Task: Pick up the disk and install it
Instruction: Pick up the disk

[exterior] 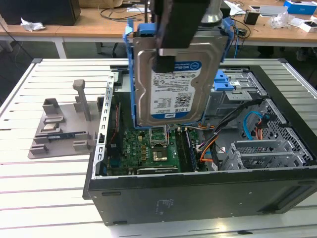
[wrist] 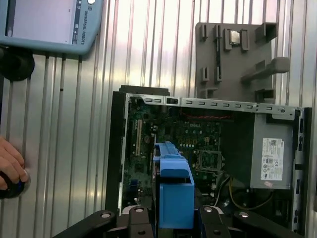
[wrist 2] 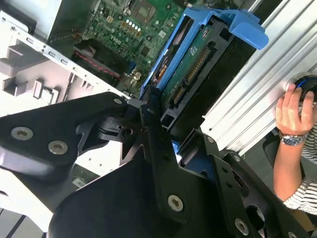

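The disk [exterior: 171,87], silver-grey with a blue-and-white label and blue side rails, hangs upright above the open computer case [exterior: 198,201]. It is over the green motherboard [exterior: 148,148]. My gripper [exterior: 166,62] is shut on the disk from above, with one black finger across the labelled face. In the second wrist view the disk [wrist 2: 195,67] shows its connector edge, clamped between the black fingers [wrist 2: 151,111]. In the first wrist view the blue rail of the disk [wrist: 173,193] runs out from the gripper [wrist: 173,220] over the case interior.
A grey drive cage with a blue bracket [exterior: 225,82] sits at the case's back, on the exterior view's right. A grey power supply [wrist: 270,153] fills one corner. A grey fixture [exterior: 59,129] stands beside the case. A person's hand [wrist 2: 292,106] rests near the table edge, by a pendant [wrist: 49,22].
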Motion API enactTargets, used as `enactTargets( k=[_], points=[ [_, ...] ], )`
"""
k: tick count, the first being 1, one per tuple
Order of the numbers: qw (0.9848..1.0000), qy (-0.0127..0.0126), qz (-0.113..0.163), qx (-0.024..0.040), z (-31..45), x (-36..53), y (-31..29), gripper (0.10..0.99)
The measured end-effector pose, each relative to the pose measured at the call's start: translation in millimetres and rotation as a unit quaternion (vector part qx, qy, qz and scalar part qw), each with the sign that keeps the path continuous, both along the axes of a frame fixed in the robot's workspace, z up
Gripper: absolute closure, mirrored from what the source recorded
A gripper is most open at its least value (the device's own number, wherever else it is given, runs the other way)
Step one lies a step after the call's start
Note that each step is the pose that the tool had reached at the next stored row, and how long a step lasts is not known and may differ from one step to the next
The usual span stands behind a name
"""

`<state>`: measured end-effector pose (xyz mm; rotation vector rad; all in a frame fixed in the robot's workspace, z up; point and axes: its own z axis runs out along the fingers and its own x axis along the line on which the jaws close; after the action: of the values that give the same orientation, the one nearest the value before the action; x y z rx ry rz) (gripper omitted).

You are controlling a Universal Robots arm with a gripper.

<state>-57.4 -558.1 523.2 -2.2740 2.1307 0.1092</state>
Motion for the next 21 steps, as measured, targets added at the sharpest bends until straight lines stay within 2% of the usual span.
enactTargets(
  k=[5,9,16,21],
  points=[
    [1.0000,0.0003,0.000,0.0000,-0.4,26.2,0.1,0.722],
    [1.0000,0.0004,0.000,0.0000,-0.7,42.3,0.1,0.722],
    [1.0000,0.0004,0.000,-0.0001,-1.4,58.7,0.1,0.722],
    [1.0000,0.0004,0.000,0.0000,-2.2,77.7,0.1,0.722]
  ],
)
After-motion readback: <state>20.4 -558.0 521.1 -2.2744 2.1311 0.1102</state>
